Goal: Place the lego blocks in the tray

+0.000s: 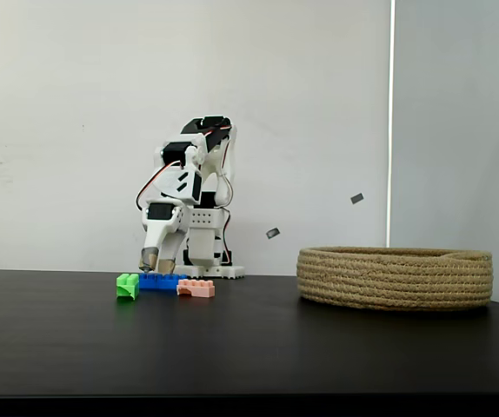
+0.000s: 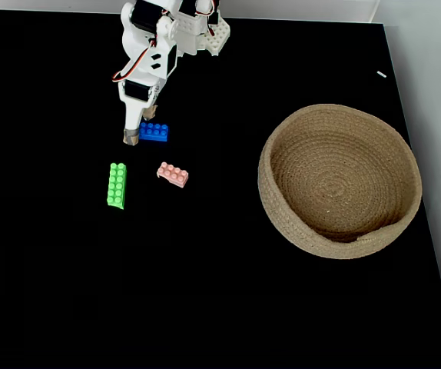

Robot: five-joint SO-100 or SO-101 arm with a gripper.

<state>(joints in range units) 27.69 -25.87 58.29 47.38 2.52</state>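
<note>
My gripper (image 1: pixel 157 263) points straight down at the left end of the blue brick (image 1: pixel 159 281), its tips just above it. Its two fingers stand slightly apart, open, with nothing held. From above, the gripper (image 2: pixel 138 132) covers the left part of the blue brick (image 2: pixel 155 132). The green brick (image 2: pixel 117 184) lies nearer the camera side and a little left; in the side view it is the green brick (image 1: pixel 128 286). The salmon-pink brick (image 2: pixel 173 174) lies to the right of the green one, seen from the side as the pink brick (image 1: pixel 196 288). The empty rope basket (image 2: pixel 282 127) sits far right.
The arm's white base (image 2: pixel 205 34) stands at the black table's far edge. The basket (image 1: pixel 395 278) rises well above the bricks, near the table's right edge (image 2: pixel 428 231). Bare black tabletop lies between the bricks and the basket.
</note>
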